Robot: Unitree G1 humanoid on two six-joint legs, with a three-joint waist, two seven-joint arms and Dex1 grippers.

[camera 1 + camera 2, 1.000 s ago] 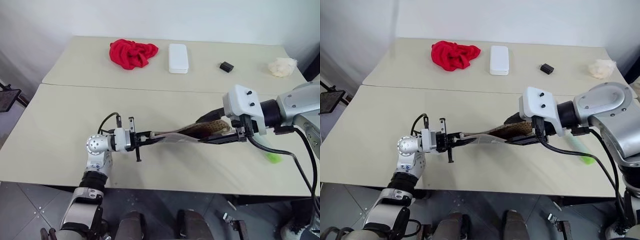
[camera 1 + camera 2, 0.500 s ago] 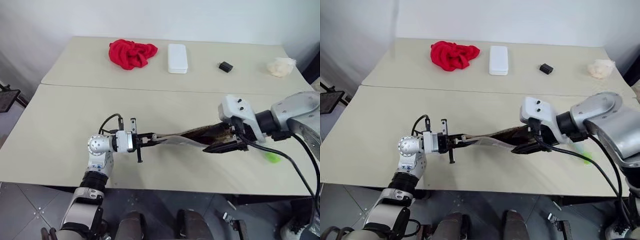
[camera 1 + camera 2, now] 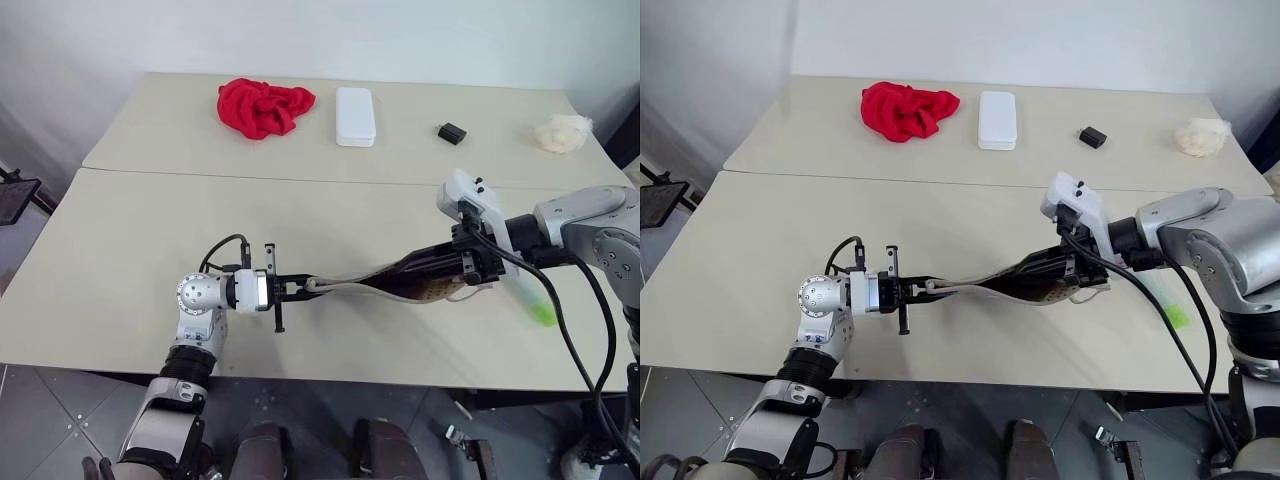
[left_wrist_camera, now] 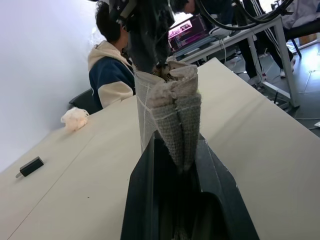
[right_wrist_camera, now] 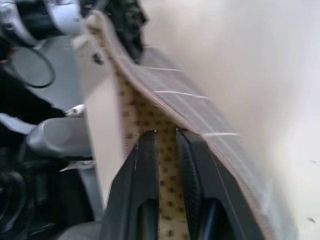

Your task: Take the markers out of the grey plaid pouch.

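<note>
Two grippers share one stretched thing, and the layout runs plainly from the robot's left to its right. On the left, the left gripper (image 3: pixel 288 288) points level toward the right, its fingers pinched tight on the bunched end of the grey plaid pouch (image 3: pixel 400 282), as the left wrist view shows with fabric wedged between the black fingers (image 4: pixel 210 170). From there the pouch hangs above the table (image 3: pixel 120 250), its long axis running across the body toward the other arm, brownish dotted lining turned up at the far end. At that end the right gripper (image 3: pixel 450 275) angles down and leftward into the mouth; in the right wrist view its fingers (image 5: pixel 145 165) sit nearly together against the lining, though whether they pinch a marker or just cloth is not clear. Beyond it, on the table by the right arm, a green marker (image 3: pixel 540 312) already lies outside. Any remaining marker would lie inside, leftward of the right fingertips along the pouch's length, so the right arm is the nearer one.
</note>
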